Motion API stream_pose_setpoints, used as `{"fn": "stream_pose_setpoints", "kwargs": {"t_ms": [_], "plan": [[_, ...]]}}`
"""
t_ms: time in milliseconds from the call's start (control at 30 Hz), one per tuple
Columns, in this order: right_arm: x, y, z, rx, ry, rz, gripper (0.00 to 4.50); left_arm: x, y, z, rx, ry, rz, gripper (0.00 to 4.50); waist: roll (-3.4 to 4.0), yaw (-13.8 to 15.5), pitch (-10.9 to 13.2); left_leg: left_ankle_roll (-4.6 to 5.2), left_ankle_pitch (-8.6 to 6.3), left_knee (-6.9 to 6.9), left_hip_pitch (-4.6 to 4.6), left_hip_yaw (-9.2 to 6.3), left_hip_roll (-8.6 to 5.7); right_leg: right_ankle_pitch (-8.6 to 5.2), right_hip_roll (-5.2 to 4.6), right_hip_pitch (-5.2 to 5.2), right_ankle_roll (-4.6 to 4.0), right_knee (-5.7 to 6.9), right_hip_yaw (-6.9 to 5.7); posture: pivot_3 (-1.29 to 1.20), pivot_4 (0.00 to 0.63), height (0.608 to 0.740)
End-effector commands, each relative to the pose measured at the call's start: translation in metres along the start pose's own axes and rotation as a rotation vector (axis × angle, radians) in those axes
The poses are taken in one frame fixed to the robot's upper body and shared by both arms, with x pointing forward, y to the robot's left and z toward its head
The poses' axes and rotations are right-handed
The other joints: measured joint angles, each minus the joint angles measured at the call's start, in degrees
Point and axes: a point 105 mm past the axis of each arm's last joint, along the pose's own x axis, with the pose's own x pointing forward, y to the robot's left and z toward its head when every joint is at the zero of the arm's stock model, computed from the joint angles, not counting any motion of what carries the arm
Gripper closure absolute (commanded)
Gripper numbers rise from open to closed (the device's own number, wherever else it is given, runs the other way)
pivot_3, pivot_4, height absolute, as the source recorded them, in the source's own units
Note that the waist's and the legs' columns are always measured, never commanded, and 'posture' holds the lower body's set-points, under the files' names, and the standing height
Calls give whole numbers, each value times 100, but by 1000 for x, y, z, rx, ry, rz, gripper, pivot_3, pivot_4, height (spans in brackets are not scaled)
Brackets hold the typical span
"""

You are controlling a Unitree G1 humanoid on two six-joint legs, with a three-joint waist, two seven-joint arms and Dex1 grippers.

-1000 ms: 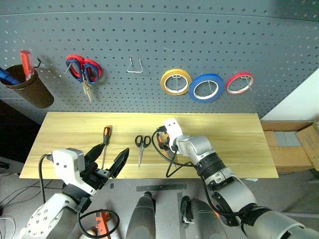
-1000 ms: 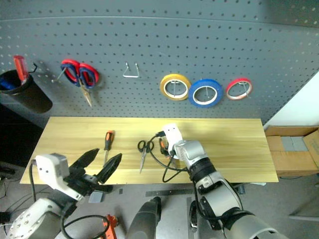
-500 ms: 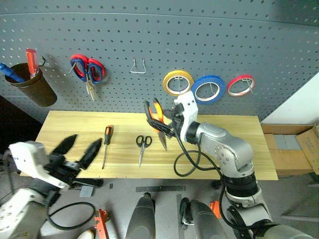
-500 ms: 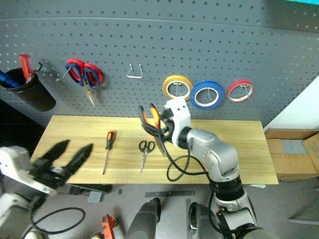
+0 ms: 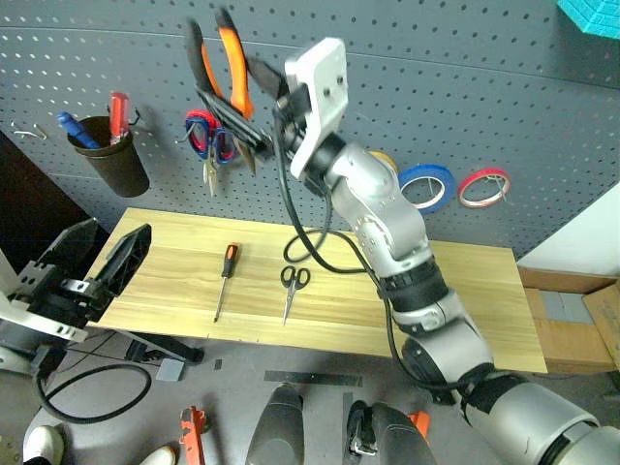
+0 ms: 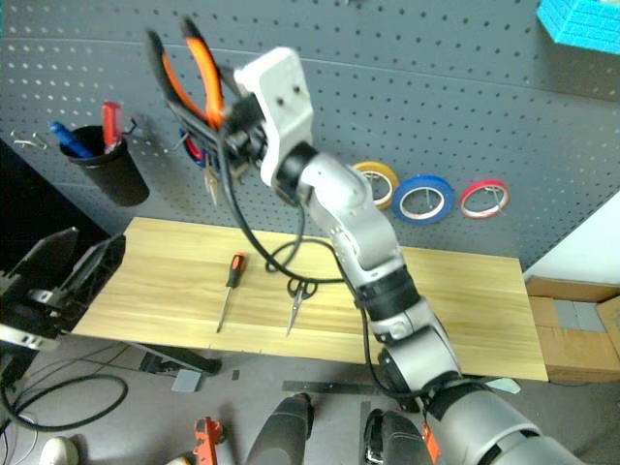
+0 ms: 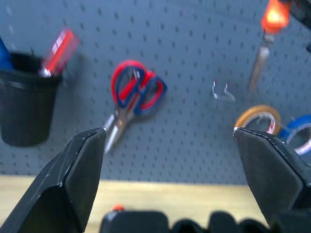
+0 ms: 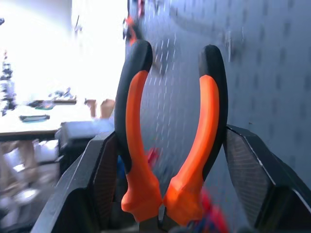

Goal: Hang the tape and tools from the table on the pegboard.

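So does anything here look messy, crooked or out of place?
Nothing looks damaged or spilled. The screwdriver and the small black scissors lie loose on the table, not yet hung. The right gripper holds the orange pliers up by the pegboard.

R end effector [image 6: 225,116] grips pliers [image 6: 184,70] | handles up | near pegboard [image 6: 407,87]
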Motion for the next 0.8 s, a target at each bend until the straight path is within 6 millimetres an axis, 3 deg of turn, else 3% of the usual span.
{"fn": "stream_pose_setpoints", "kwargs": {"t_ms": [33,133,500,800], "plan": [[22,-1,35,-130,-166,-20,1725,13,-4,1,12,-34,-26,0,-2,90,-58,0,0,-1,-1,1,0,0,2,0,0,-1,1,479,94,740],[30,-6,33,-207,-172,-35,1725,23,-5,2,12,-58,-38,0,-25,178,-86,0,0,-1,0,4,-2,0,1,1,-1,1,5,477,92,740],[18,-35,-23,-369,-16,-175,1725,56,-22,-1,14,-77,-128,0,-41,473,-126,-1,0,1,14,4,2,6,-1,15,-9,10,8,475,99,740],[10,-63,-22,-524,32,-287,1725,61,-22,-5,17,-64,-156,0,-40,486,-127,-1,0,1,11,4,1,19,-2,13,-32,12,9,454,95,740]]}}
